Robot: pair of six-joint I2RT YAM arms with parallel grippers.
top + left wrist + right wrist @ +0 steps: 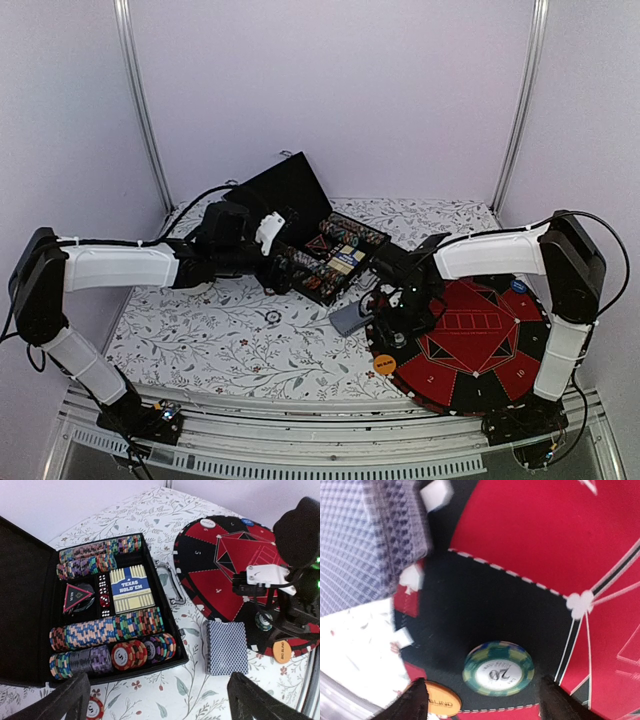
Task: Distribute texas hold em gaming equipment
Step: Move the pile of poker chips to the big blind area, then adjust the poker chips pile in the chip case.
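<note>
Left arm [115, 267] and right arm [490, 255] wear white shells over black joints, with thin black cables [200, 196] trailing.

Floral cloth [230, 340] over whole table: white ground, grey-green sprigs, small red blooms.
Black case [290, 190] at far centre of cloth, open, lid tipped back toward pale rear wall [330, 90] (tray split into compartments).
Silver handle [170, 582] on case's right side, lying between case and round mat [480, 345].
Mat at right of cloth: red and black wedges, white numerals near rim, white dashed stitching along seams, white club mark [580, 602] at a seam junction.
Metal uprights [140, 100] in both rear corners; ribbed metal rail [300, 425] along near edge.
</note>
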